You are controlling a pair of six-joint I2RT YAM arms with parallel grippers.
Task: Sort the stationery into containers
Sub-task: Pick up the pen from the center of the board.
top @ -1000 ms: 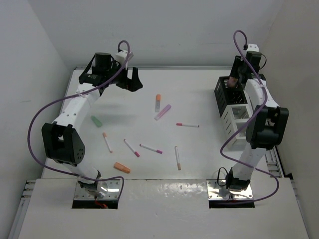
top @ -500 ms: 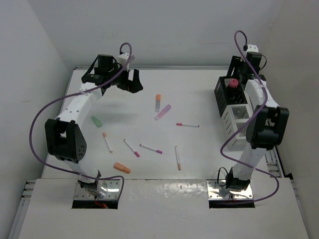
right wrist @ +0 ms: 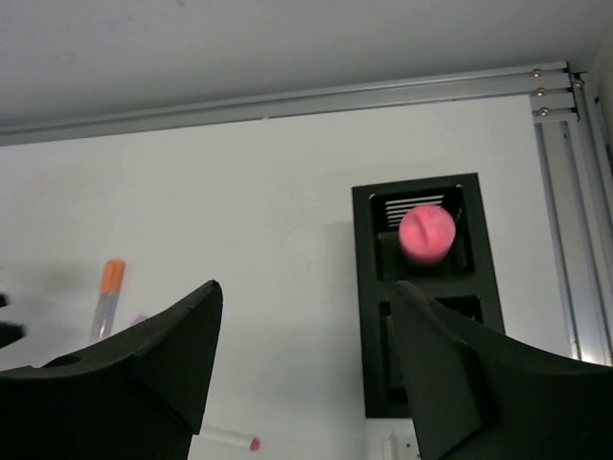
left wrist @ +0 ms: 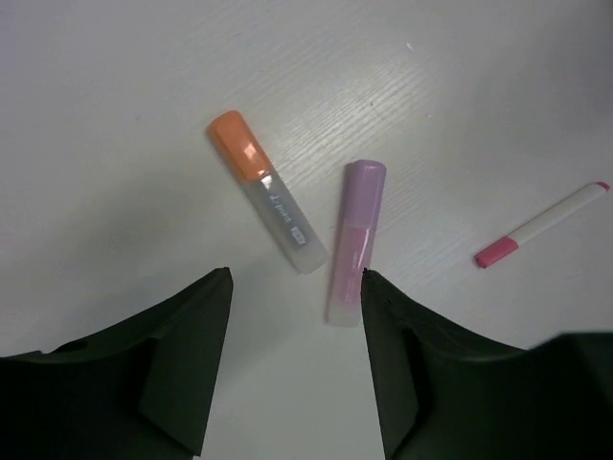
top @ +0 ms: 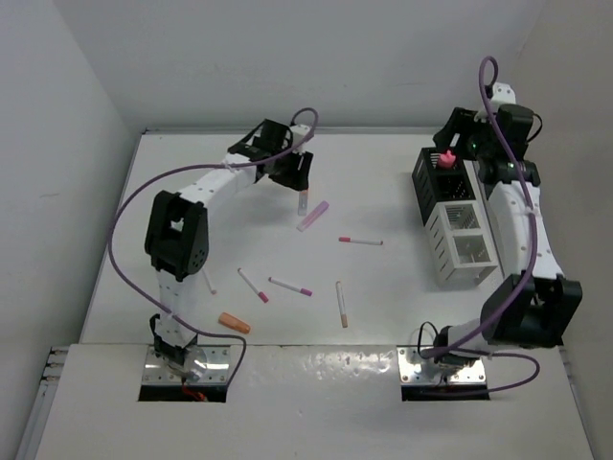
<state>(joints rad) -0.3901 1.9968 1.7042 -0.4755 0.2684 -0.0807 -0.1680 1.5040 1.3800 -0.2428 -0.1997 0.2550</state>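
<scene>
the left end effector (top: 291, 172) hangs over the far middle of the surface (top: 383, 172), its fingers spread apart and empty. in the left wrist view this end effector (left wrist: 292, 321) sits just above an orange-capped marker (left wrist: 268, 206) and a lilac piece (left wrist: 352, 240), which lie side by side, close but not touching. a white pen with a pink tip (left wrist: 541, 225) lies further right.

the right end effector (top: 454, 132) is raised over the far right, also released with nothing between its fingers. below it a pink piece (right wrist: 426, 233) stands upright in the far compartment of the black holder (right wrist: 362, 287). the white slatted rack (top: 439, 240) stands just on the near side of that holder, touching it.

on the open surface, three more thin pens (top: 253, 285) (top: 290, 286) (top: 341, 304) lie scattered near the middle, well apart from both containers. a short orange piece (top: 234, 323) lies at the near left, beside the left arm's base.
</scene>
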